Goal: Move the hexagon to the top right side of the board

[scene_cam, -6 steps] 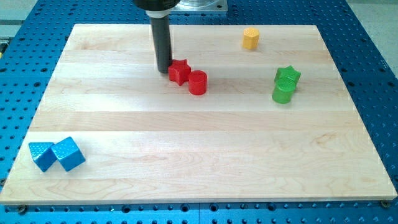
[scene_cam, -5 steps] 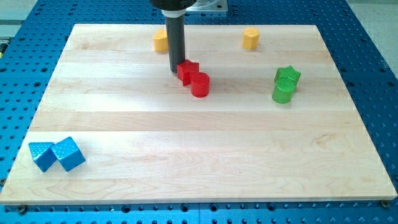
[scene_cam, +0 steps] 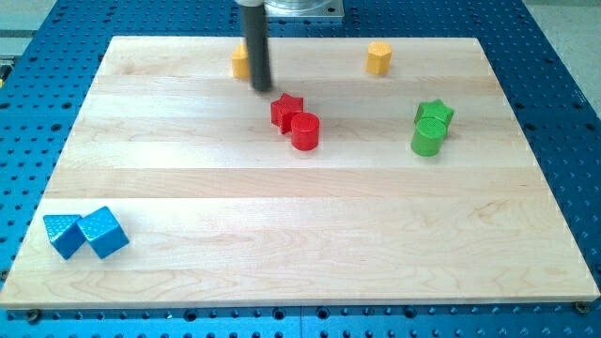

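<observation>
A yellow hexagon-like block sits near the view's top, right of the middle. A second yellow block sits at the top, left of the middle; the rod hides its right part and its shape is unclear. My tip rests on the board just below and right of that second yellow block. It is a little up and left of the red star and apart from it. A red cylinder touches the star's lower right side.
A green star and a green cylinder sit together at the view's right. Two blue blocks sit side by side at the bottom left corner. The wooden board lies on a blue perforated table.
My tip pushed the red star and cylinder slightly right and down, then drew back up the view to beside the left yellow block. The other blocks have not moved.
</observation>
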Controlling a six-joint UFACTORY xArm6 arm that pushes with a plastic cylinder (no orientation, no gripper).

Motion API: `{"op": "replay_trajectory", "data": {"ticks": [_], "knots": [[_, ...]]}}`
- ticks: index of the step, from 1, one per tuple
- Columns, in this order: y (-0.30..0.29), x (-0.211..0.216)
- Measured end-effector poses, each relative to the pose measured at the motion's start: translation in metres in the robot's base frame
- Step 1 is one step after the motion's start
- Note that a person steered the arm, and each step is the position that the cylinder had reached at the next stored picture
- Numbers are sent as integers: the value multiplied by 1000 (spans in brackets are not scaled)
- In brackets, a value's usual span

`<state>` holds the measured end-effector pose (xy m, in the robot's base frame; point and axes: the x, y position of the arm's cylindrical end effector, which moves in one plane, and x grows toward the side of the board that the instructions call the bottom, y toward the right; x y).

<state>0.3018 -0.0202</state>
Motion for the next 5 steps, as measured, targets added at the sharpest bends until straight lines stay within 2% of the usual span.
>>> {"op": "replay_trajectory", "data": {"ticks": [1, 2, 3, 4, 5], "knots": [[87, -6], [122, -33], [96, -37], [107, -51], [153, -58]]}}
